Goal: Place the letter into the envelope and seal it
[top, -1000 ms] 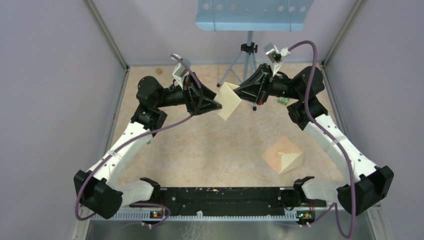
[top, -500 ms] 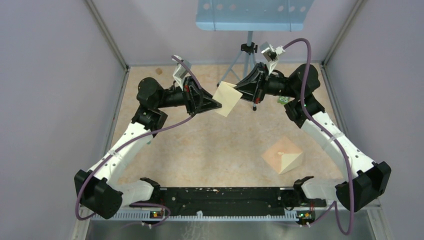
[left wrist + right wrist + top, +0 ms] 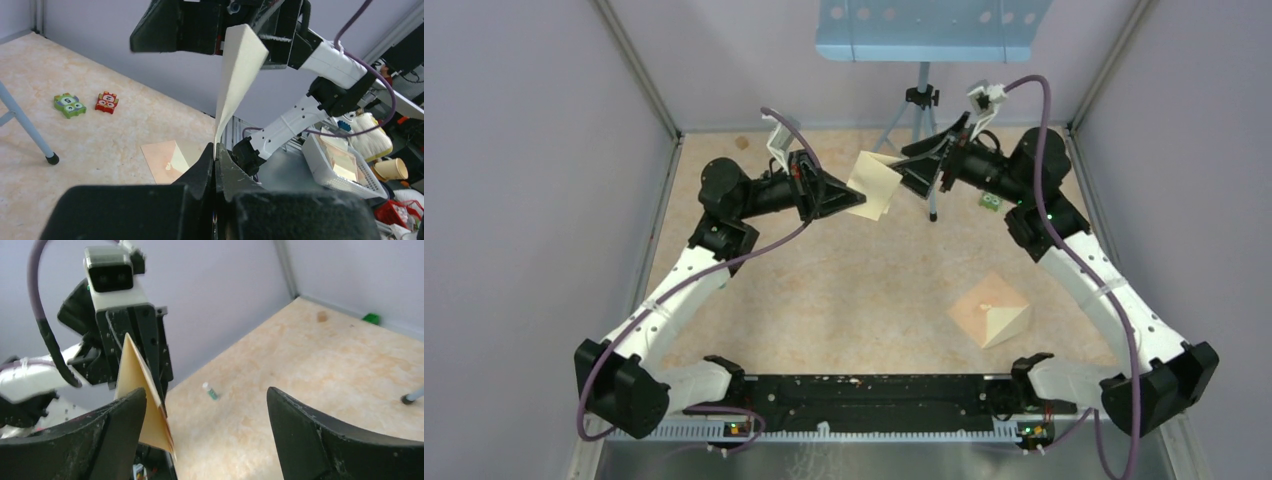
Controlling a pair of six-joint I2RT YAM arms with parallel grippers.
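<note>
Letter [image 3: 874,185] hangs in the air over the far middle of the worktop [image 3: 844,290], pinched by one edge in the L gripper [image 3: 215,153], whose jaws are closed tight on the paper. The L wrist view shows that pinch close up: the sheet rises edge-on from the fingertips, w/ a fold crease running up it, and its top end reaches the black body of the R gripper [image 3: 909,176]. From above the same sheet reads as a tilted pale square btwn the two grippers.

R gripper is spread wide, which only the R wrist view shows clearly. There the letter stands right beside the inner face of one finger [image 3: 117,437], the other finger is well apart from it, and the L gripper w/ its wrist camera sits behind the sheet. Cannot tell whether the paper touches that near finger.

Envelope [image 3: 989,310] lies flat on the worktop toward the R arm's side, well apart from both grippers. The L wrist view catches it below the letter.

A green toy tile [image 3: 69,104] and a red toy tile [image 3: 106,101] lie side by side near a tripod leg [image 3: 25,125]. From above only the green one shows. A small white-and-green tube [image 3: 210,391] appears in the R wrist view and partly from above.
</note>
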